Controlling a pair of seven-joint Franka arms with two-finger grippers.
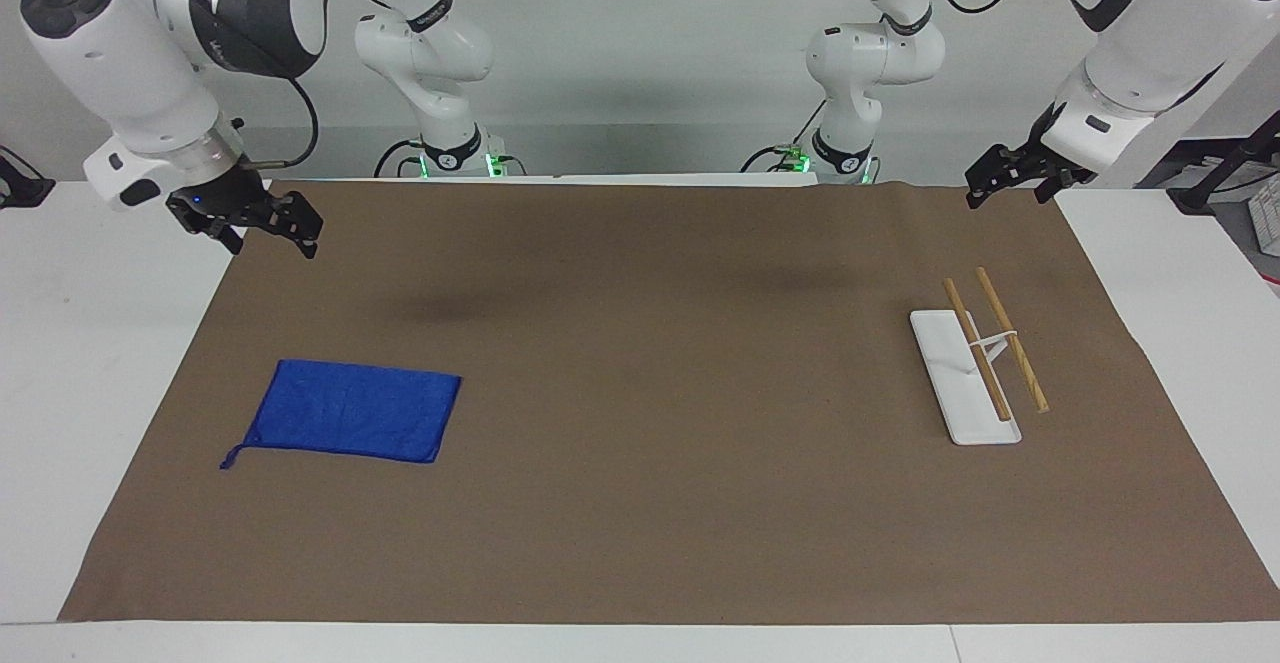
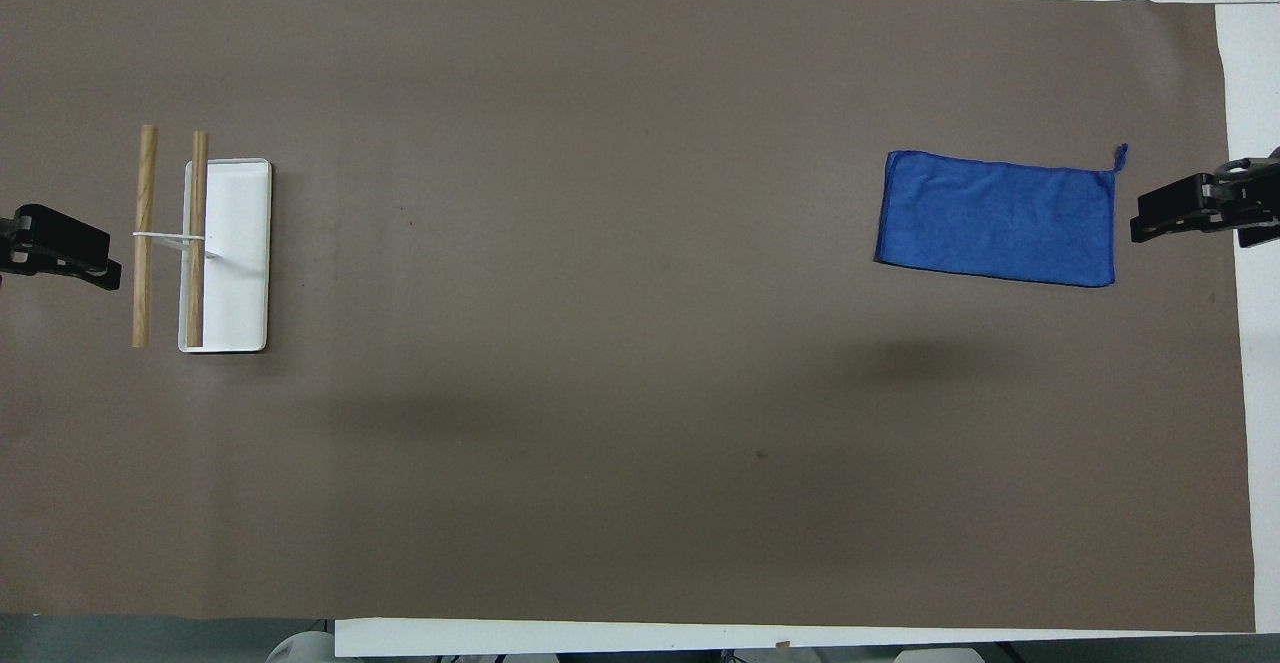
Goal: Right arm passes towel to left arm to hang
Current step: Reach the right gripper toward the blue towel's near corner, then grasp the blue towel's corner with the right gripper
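The blue towel (image 1: 350, 410) lies flat on the brown mat toward the right arm's end of the table, its loop at a corner; it also shows in the overhead view (image 2: 998, 217). My right gripper (image 1: 272, 238) is open and empty in the air over the mat's edge, beside the towel and apart from it; it shows at the edge of the overhead view (image 2: 1185, 213). My left gripper (image 1: 1006, 193) is open and empty, and waits in the air over the mat's edge at the left arm's end (image 2: 60, 248).
A white rack (image 1: 950, 373) with two wooden bars (image 1: 1010, 338) stands toward the left arm's end of the table (image 2: 235, 243). The brown mat (image 1: 660, 393) covers most of the white table.
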